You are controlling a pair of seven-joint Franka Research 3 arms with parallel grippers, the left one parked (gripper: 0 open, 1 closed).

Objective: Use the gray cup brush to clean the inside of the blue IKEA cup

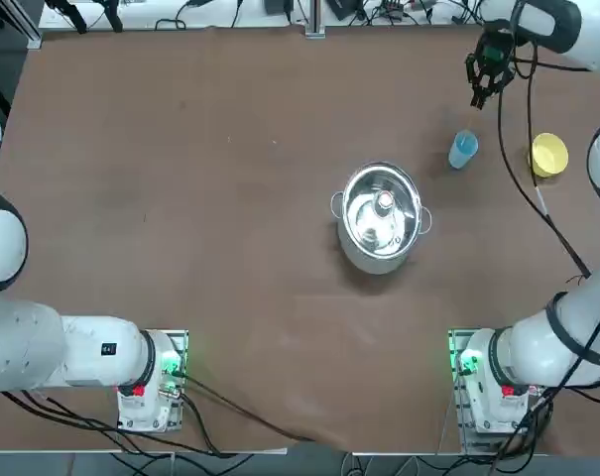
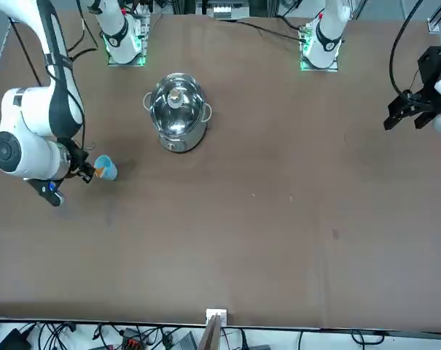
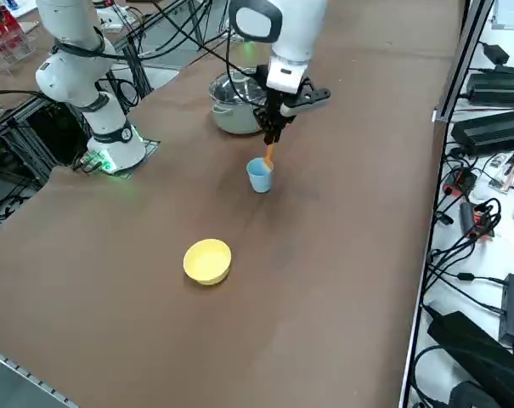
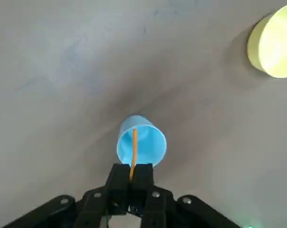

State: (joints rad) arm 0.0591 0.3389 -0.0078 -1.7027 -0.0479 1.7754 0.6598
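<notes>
Cup stood unbraced; our right tool, clamped on the brush, could tip it toward the 12 o'clock edge.

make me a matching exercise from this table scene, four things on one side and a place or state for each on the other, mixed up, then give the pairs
Things:
1. gray cup brush
2. blue IKEA cup
3. yellow bowl
4. steel pot

Places or states:
A. mid-table, shiny inside showing
B. upright under the right gripper
C. clamped in the shut gripper, reaching down to the cup's mouth
D. alone near the table's right edge

Pairs: 1-C, 2-B, 3-D, 4-A
</notes>
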